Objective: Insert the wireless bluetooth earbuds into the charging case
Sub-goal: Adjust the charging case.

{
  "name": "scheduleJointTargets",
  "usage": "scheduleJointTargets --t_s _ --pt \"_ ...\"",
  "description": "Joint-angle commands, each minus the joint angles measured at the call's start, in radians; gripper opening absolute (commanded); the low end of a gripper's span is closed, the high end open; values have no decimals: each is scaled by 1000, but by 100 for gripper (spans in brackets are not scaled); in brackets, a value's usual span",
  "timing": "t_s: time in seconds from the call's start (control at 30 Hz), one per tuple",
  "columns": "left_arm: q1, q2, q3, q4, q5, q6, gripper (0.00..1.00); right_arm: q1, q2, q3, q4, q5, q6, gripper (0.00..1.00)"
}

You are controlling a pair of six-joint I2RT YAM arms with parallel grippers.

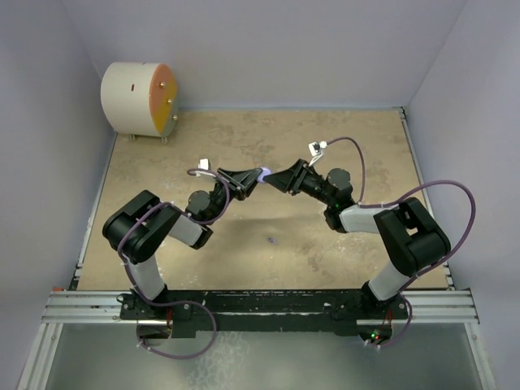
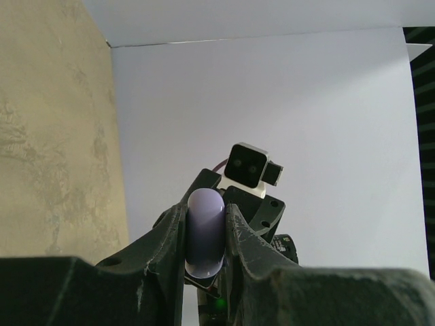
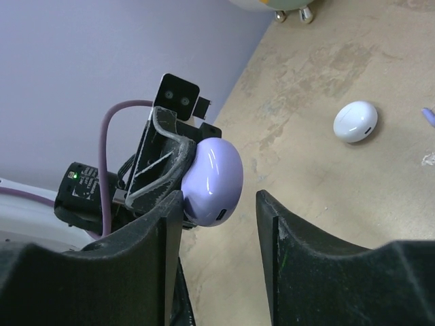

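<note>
L gripper (image 2: pixel 205 212) clamps lilac case (image 3: pixel 214 178) midair; R gripper (image 3: pixel 217 201), facing, half-open round it.

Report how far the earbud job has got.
Done: only the lilac case is up, clamped in the left gripper above the table. In hand: the right gripper has open jaws straddling that case, apparently to hold it. Left: no bud is seen inserted; a lilac earbud lies loose on the table, and the white case sits closed.
</note>
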Motion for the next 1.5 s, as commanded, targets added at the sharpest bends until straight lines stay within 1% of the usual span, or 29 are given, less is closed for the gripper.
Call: scheduleJointTargets --t_s 0.0,0.27,0.4,0.53,0.6,1.0,1.17,1.47 --pt "-7 -43 33 216 12 28 0 -6 -12 24 83 -29 18 47" --pt "-12 -38 33 217 16 32 0 -14 -7 17 119 -37 42 34" --pt "-14 -39 33 217 14 37 0 -15 -2 15 133 -39 50 25" --pt "-14 -37 36 217 13 38 0 -15 0 14 136 -43 54 20" --pt "-14 -36 37 216 12 38 2 -16 0 13 139 -43 57 19" --pt "-14 -41 30 216 -1 48 23 -25 8 -1 161 -54 73 14" --pt "-14 -44 28 217 -4 53 30 -26 9 -1 165 -58 75 13" --pt "-14 -46 22 217 -14 57 31 -30 11 -9 169 -59 77 13"
